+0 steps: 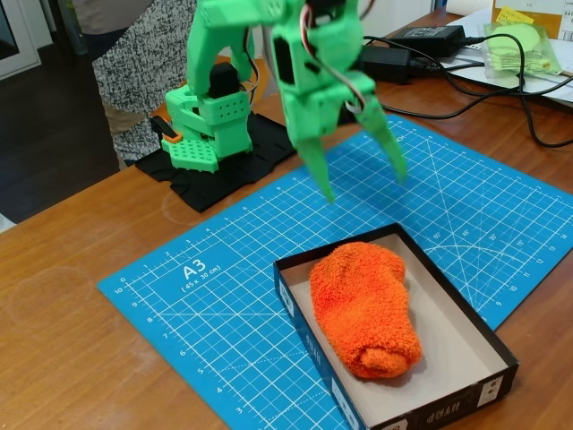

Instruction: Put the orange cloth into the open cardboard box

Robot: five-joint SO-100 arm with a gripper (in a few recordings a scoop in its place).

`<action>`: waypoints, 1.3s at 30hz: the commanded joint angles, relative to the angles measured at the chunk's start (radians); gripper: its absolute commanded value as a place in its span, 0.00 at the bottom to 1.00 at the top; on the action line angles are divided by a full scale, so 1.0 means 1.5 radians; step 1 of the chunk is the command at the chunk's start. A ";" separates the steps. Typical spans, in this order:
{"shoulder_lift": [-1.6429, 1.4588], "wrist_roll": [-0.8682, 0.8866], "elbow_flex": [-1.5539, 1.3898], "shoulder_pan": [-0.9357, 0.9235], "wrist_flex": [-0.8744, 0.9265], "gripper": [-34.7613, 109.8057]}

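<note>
One bright orange fuzzy terry cloth [365,307], rolled into a thick bundle, lies inside the shallow black-walled open cardboard box [468,339] at lower right. Above it, at upper centre, the green two-finger gripper [363,184] hangs empty, fingers spread.

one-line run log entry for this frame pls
gripper: open, empty, above blue cutting mat | orange cloth: lying inside open cardboard box | task: cloth placed
</note>
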State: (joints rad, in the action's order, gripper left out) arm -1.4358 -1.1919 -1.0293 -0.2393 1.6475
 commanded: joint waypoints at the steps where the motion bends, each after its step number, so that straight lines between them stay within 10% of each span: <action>1: -0.133 0.103 -0.052 0.027 -0.011 0.40; 12: -0.603 0.815 -0.381 0.006 -0.348 0.24; 29: -1.295 0.683 -1.181 0.037 -0.396 0.24; 39: -1.294 0.721 -1.370 0.052 -0.375 0.24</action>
State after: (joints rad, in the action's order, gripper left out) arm -3.3563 -0.1365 -3.0664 -0.1733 1.0630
